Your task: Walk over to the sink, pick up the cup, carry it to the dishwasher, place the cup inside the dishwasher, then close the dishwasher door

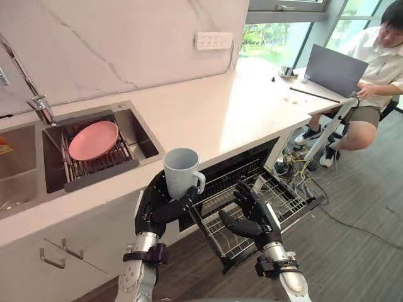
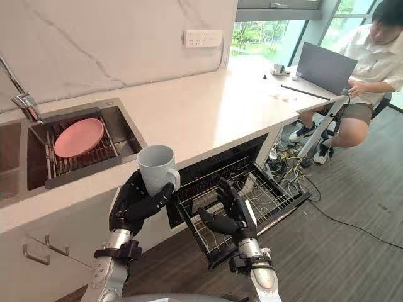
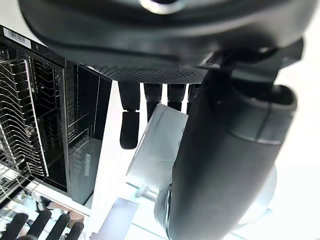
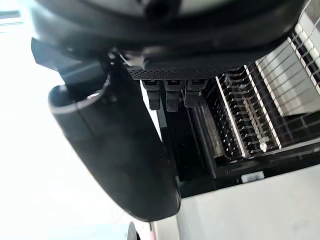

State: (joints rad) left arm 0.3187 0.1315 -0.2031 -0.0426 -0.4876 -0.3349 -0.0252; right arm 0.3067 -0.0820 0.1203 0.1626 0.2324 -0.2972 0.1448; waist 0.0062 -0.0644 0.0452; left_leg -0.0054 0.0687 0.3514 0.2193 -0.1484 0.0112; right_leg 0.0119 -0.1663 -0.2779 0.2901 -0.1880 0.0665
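- cup [image 1: 181, 171]: upright, mouth up, held in the air at the counter's front edge, just left of the pulled-out dishwasher rack [image 1: 286, 201]. Its handle faces the rack.
- left hand [image 1: 165, 209]: wrapped round the cup's lower body, thumb across the front. The grip sits low, so the cup looks top-heavy. A quick swing toward the rack could tip it or let it slide out.
- right hand [image 1: 252, 217]: hovers over the rack's near corner, fingers loose and spread, holding nothing. It sits in the path the cup needs, so the hands will likely clash unless it clears.
- tines [image 4: 240, 125]: they stand in rows across the rack. The cup's base or handle could snag on one and land tilted. Letting go too high risks a bounce or a chip.
- floor [image 1: 365, 251]: the rack hangs out over it, so a cup released short of the rack ends up there. Closing up will likely fail unless the rack goes back in first.
- counter [image 1: 214, 107]: its edge is close to the cup, and lowering too early could knock it.
- person [image 1: 378, 69]: seated with a laptop [image 1: 334, 69] at the counter's far end, well apart from the rack. Low risk.
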